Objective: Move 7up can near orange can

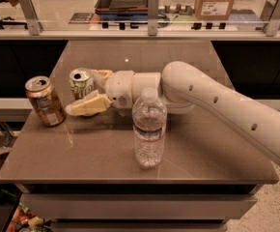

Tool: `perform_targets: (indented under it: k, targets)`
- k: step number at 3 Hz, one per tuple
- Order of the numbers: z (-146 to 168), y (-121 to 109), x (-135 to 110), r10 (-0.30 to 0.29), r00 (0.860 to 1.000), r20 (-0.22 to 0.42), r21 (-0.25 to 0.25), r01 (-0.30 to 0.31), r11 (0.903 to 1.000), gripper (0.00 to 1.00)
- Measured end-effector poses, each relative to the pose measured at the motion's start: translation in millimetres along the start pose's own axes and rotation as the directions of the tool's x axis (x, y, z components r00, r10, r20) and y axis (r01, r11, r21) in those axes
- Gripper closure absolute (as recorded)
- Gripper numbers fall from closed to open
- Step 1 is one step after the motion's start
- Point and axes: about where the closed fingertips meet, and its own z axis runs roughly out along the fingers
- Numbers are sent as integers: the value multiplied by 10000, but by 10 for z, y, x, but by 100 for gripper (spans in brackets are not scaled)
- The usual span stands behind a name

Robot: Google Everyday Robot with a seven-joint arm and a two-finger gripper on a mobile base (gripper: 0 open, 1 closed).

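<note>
The 7up can (81,82), white and pale green with a silver top, stands upright on the brown table (101,149), between the two cream fingers of my gripper (84,91). The near finger (88,105) lies in front of the can's base and the far finger behind it. The orange can (44,100), orange-bronze with a silver top, stands upright a short way to the left of the 7up can, apart from it. My white arm (217,105) reaches in from the right.
A clear plastic water bottle (149,128) stands upright near the table's front, just in front of my wrist. A glass-railed counter (149,28) runs behind the table. The table's left edge is close to the orange can.
</note>
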Motion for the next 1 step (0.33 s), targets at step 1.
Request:
perform_targets:
  k: [1]
  targets:
    - [1, 1, 0, 0, 10000, 0, -1, 0, 10000, 0]
